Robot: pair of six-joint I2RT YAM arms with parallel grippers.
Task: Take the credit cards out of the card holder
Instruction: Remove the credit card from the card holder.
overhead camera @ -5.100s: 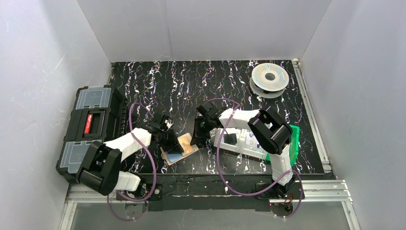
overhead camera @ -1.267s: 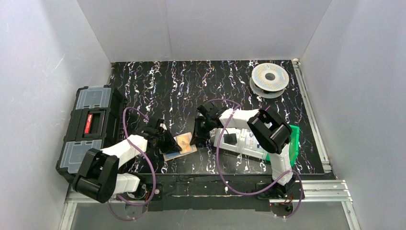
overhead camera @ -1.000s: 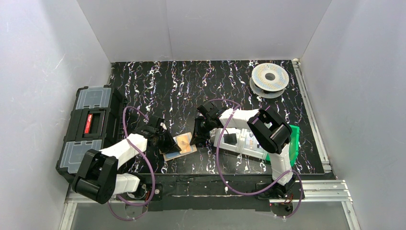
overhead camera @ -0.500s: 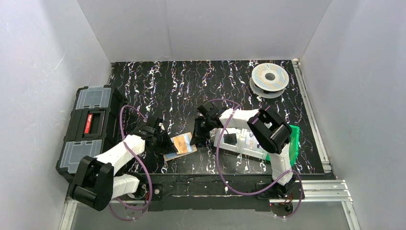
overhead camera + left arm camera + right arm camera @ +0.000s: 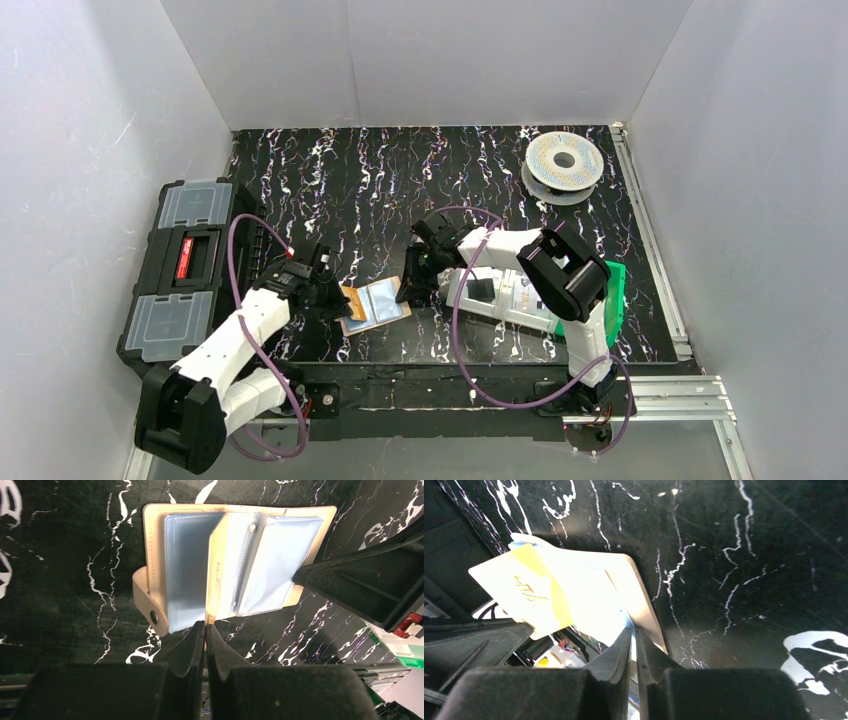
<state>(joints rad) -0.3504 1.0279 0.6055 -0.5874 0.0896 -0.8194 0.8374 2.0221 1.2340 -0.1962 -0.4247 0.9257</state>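
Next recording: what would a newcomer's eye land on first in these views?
First, the tan card holder lying open low in the middle of the top view, its shiny clear sleeves facing up. The left hand is shut on a yellow-gold piece standing on edge over the holder's fold, while the right hand pinches the holder's right side. A pale spool sits alone at the far right corner.

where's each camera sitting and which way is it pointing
Top external: high behind the arms, looking down on the table; both arms show whole.
Left wrist: on the left arm, facing down past the left gripper at the open card holder.
Right wrist: on the right arm, low, facing along the right gripper at the holder's edge.
All three share the card holder.
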